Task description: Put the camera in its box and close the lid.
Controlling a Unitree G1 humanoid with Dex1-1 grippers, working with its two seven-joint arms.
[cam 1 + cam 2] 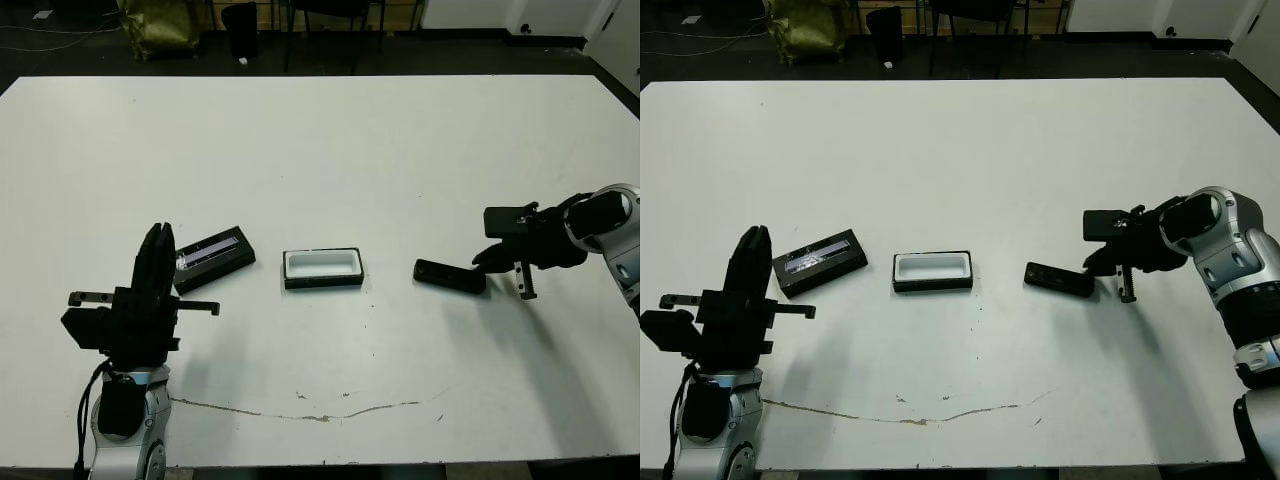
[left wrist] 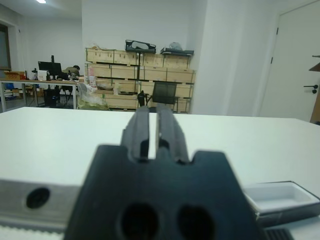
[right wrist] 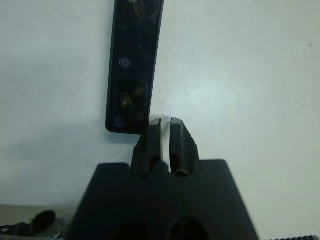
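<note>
White table (image 1: 330, 140): broad bare surface with a thin cracked line near its front edge. Left gripper (image 1: 155, 250): raised upright at the front left of the table, fingers pressed close with only a slit between them, grasping nothing. Right gripper (image 3: 165, 131): low over the table at the right, fingers likewise drawn nearly together and empty, tips just beside the near end of the camera. Lid (image 1: 213, 258): black with silvery stripe, lying flat at an angle, left of the box and apart from it. Box (image 1: 322, 268): open tray, white interior empty, resting at table centre. Camera (image 1: 449, 275): slim black bar lying flat on the table, right of the box, between it and the right gripper.
</note>
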